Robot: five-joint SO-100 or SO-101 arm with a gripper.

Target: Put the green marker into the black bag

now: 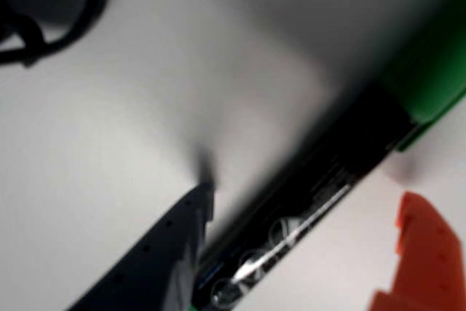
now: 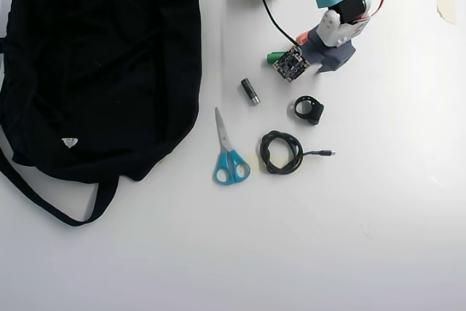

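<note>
Looked down on a plain white table (image 2: 378,238), bright and smooth, with bits of pale tape near the top edge. Saw the big black bag (image 2: 102,63) at the left in the overhead view, its long strap trailing below. Found the green marker (image 1: 320,187) lying flat on the table under the arm, with only its green tip (image 2: 272,56) peeking out from above. Up close in the wrist view, showed the gripper (image 1: 306,202) with a dark finger on one side of the marker and an orange finger on the other, open a little and not squeezing. Spotted a battery (image 2: 250,92), blue scissors (image 2: 228,151), a coiled cable (image 2: 282,153) and a small black wristwatch (image 2: 309,109) nearby, all apart.
</note>
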